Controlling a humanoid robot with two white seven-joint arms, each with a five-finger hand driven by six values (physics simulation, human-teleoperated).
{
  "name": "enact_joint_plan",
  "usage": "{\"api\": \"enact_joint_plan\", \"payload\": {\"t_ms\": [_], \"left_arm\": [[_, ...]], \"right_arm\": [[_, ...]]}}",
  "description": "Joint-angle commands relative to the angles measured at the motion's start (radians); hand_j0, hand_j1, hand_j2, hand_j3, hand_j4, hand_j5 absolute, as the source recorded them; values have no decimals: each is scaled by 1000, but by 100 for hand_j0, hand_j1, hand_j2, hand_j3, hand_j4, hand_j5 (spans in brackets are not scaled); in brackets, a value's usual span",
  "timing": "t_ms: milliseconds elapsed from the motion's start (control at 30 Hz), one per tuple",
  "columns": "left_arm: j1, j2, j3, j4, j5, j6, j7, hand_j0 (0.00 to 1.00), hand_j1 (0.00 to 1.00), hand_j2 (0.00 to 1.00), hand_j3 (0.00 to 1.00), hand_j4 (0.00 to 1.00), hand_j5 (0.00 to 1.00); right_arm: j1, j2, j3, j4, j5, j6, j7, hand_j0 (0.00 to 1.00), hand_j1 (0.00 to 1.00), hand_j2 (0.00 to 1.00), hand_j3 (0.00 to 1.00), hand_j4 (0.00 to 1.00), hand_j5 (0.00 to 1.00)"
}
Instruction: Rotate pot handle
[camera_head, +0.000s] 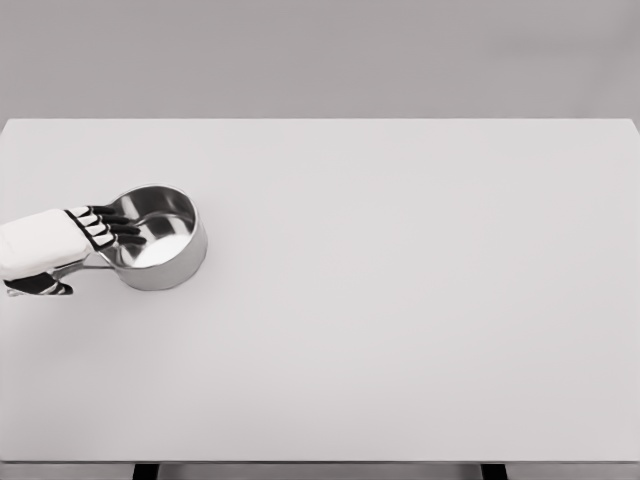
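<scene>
Where the white table (400, 300) meets the left part of the frame, a small steel pot (160, 240) stands upright, round, shiny and empty inside, its wall catching a pale reflection. Its thin handle (88, 266) runs out to the left and is mostly covered by the left hand (70, 240), so its full length cannot be made out. That hand comes in from the left edge, its dark fingers (120, 228) stretched side by side over the pot's rim, the thumb (45, 287) lying lower near the handle; whether it actually grips the handle cannot be told. The arm is cut off by the frame edge.
</scene>
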Motion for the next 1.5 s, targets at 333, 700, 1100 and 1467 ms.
{"api": "enact_joint_plan", "payload": {"t_ms": [333,700,1100,1467], "left_arm": [[2,1,18,25,6,1,0,100,100,100,100,100,100],[2,1,30,45,6,1,0,100,100,100,100,100,100],[2,1,33,63,8,1,0,100,100,100,100,100,100],[3,1,53,80,6,1,0,100,100,100,100,100,100]], "right_arm": [[0,0,0,0,0,0,0,100,100,100,100,100,100],[0,0,0,0,0,0,0,100,100,100,100,100,100],[0,0,0,0,0,0,0,100,100,100,100,100,100],[0,0,0,0,0,0,0,100,100,100,100,100,100]]}}
